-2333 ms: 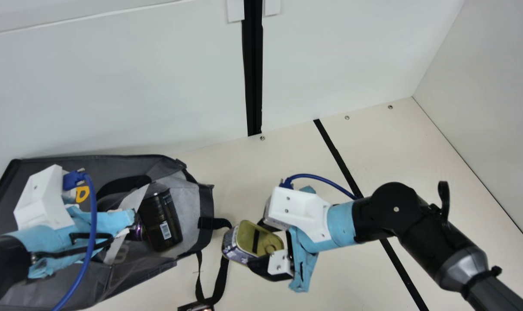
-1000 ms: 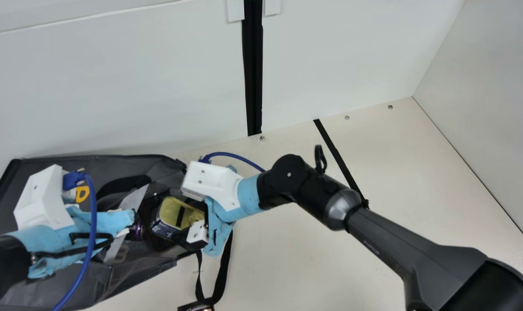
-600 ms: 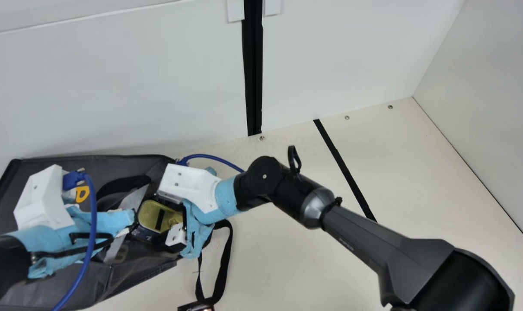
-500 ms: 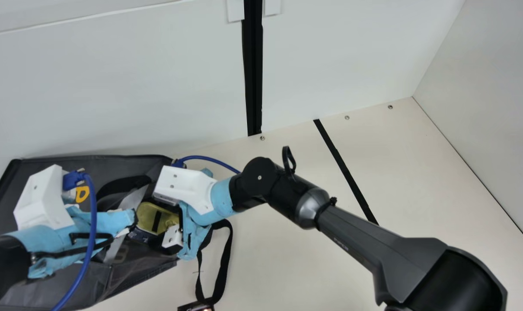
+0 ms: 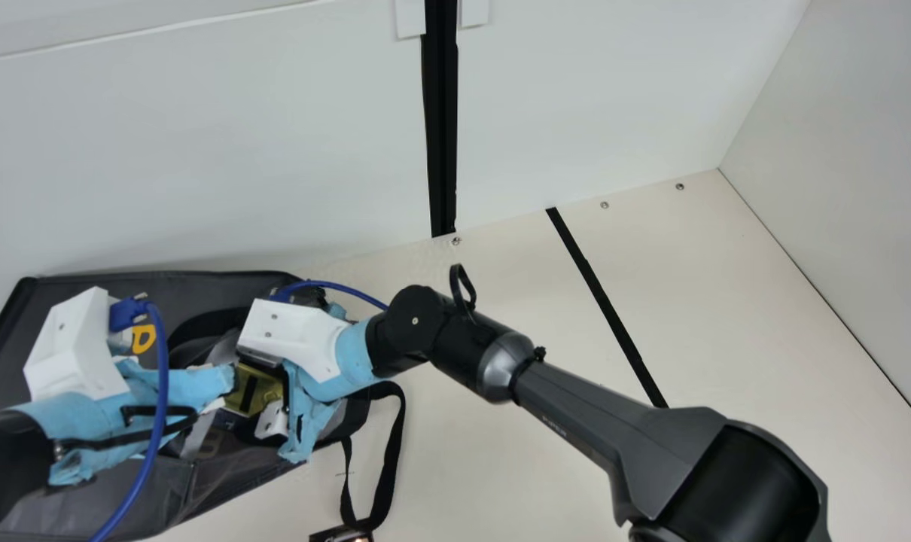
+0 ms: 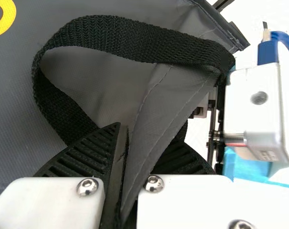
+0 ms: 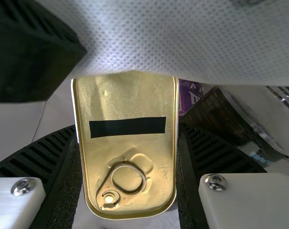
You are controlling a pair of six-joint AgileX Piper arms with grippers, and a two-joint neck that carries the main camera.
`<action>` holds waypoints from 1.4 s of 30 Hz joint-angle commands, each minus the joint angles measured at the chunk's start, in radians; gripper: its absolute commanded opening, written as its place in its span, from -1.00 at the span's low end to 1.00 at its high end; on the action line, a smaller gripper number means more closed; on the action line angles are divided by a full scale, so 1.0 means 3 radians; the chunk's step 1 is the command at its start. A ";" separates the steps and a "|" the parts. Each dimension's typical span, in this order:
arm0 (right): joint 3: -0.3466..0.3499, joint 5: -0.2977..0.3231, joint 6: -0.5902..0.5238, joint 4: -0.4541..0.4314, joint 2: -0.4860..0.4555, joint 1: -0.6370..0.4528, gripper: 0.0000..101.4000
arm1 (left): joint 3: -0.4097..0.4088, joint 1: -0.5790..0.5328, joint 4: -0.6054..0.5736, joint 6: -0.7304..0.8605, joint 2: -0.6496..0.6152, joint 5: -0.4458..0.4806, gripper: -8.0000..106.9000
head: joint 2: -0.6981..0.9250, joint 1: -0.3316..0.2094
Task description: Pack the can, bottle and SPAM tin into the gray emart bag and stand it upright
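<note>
White walls [image 5: 199,135] meet a cream table [image 5: 501,467] crossed by a black band [image 5: 606,309]. On it the gray bag [image 5: 177,286] lies on its side, a black strap [image 6: 134,40] looped over its face.

Packing looks nearly done, with the standing up all to come. In the right wrist view a dark, glossy cylinder [image 7: 225,114] and something purple [image 7: 188,95] lie within the pale lining, beside the tin [image 7: 130,105]. They are probably the can and the bottle, though which is which cannot be told. The tin is inside the bag's mouth, held rather than released, so it presumably remains to let it go, draw the arm out and raise the bag upright.

As for the tin, its gold lid has rounded corners, a bright rim and a dull sheen. A plain black bar runs across it, and the ring pull lies flat near one end, unopened.

The right tool [image 7: 128,129] is narrowed onto the tin, one ribbed finger along each long side. The left tool [image 6: 134,143] is pinched on a fold of the bag's fabric by the mouth, which should help keep it from sliding.
</note>
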 commanded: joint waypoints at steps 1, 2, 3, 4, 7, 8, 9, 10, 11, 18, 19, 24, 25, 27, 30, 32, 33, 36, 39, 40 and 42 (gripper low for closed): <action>-0.0008 -0.0017 0.0010 -0.0012 0.0010 0.0014 -0.74 | 0.0000 0.0000 0.0000 0.0000 0.0000 0.0000 -1.00 | -0.0003 -0.0076; -0.0011 -0.0026 0.0019 -0.0016 0.0016 0.0021 -0.67 | 0.0000 0.0000 0.0000 0.0000 0.0000 0.0000 -1.00 | -0.0003 -0.0076; -0.0013 -0.0035 0.0026 -0.0020 0.0022 0.0028 -0.60 | 0.0000 0.0000 0.0000 0.0000 0.0000 0.0000 -1.00 | -0.0003 -0.0076; -0.0013 -0.0045 0.0033 -0.0023 0.0025 0.0035 -0.54 | 0.0000 0.0000 0.0000 0.0000 0.0000 0.0000 -1.00 | -0.0003 -0.0076; -0.0014 -0.0068 0.0048 -0.0032 0.0033 0.0051 -0.34 | 0.0000 0.0000 0.0000 0.0000 0.0000 0.0000 -1.00 | -0.0003 -0.0076; -0.0014 -0.0075 0.0052 -0.0034 0.0034 0.0054 -0.28 | 0.0000 0.0000 0.0000 0.0000 0.0000 0.0000 -1.00 | -0.0003 -0.0076; -0.0014 -0.0081 0.0056 -0.0037 0.0035 0.0059 -0.21 | 0.0000 0.0000 0.0000 0.0000 0.0000 0.0000 -1.00 | -0.0003 -0.0076; -0.0013 -0.0087 0.0058 -0.0038 0.0035 0.0061 -0.14 | 0.0000 0.0000 0.0000 0.0000 0.0000 0.0000 -1.00 | -0.0003 -0.0076; -0.0014 -0.0091 0.0061 -0.0039 0.0035 0.0064 -0.08 | 0.0000 0.0000 0.0000 0.0000 0.0000 0.0000 -1.00 | -0.0003 -0.0076; -0.0020 -0.0111 0.0076 -0.0043 0.0028 0.0077 0.38 | 0.0000 0.0000 0.0000 0.0000 0.0000 0.0000 -1.00 | -0.0003 -0.0076; -0.0019 -0.0114 0.0075 -0.0041 0.0026 0.0078 0.45 | 0.0000 0.0000 0.0000 0.0000 0.0000 0.0000 -1.00 | -0.0003 -0.0076; 0.0000 -0.0122 0.0074 -0.0021 0.0004 0.0076 0.78 | 0.0000 0.0000 0.0000 0.0000 0.0000 0.0000 -1.00 | -0.0003 -0.0076; 0.0007 -0.0122 0.0074 -0.0017 -0.0003 0.0073 0.84 | 0.0000 0.0000 0.0000 0.0000 0.0000 0.0000 -1.00 | -0.0003 -0.0076; 0.0023 -0.0119 0.0072 -0.0007 -0.0021 0.0064 0.87 | 0.0000 0.0000 0.0000 0.0000 0.0000 0.0000 -1.00 | -0.0003 -0.0076; 0.0056 -0.0110 0.0062 0.0009 -0.0059 0.0046 0.87 | 0.0000 0.0000 0.0000 0.0000 0.0000 0.0000 -1.00 | -0.0003 -0.0076; 0.0084 -0.0099 0.0049 0.0023 -0.0090 0.0029 0.87 | 0.0000 0.0000 0.0000 0.0000 0.0000 0.0000 -1.00 | -0.0003 -0.0076; 0.0099 -0.0091 0.0041 0.0030 -0.0107 0.0018 0.87 | 0.0000 0.0000 0.0000 0.0000 0.0000 0.0000 -1.00 | -0.0003 -0.0076; 0.0155 -0.0067 0.0006 0.0056 -0.0166 -0.0017 0.87 | 0.0000 0.0000 0.0000 0.0000 0.0000 0.0000 -1.00 | -0.0003 -0.0076; 0.0222 -0.0040 -0.0032 0.0077 -0.0233 -0.0059 0.87 | 0.0000 0.0000 0.0000 0.0000 0.0000 0.0000 -1.00 | -0.0003 -0.0076; 0.0246 -0.0031 -0.0042 0.0081 -0.0258 -0.0074 0.87 | 0.0000 0.0000 0.0000 0.0000 0.0000 0.0000 -1.00 | -0.0003 -0.0076; 0.0296 -0.0013 -0.0062 0.0088 -0.0309 -0.0109 0.87 | 0.0000 0.0000 0.0000 0.0000 0.0000 0.0000 -1.00 | -0.0003 -0.0076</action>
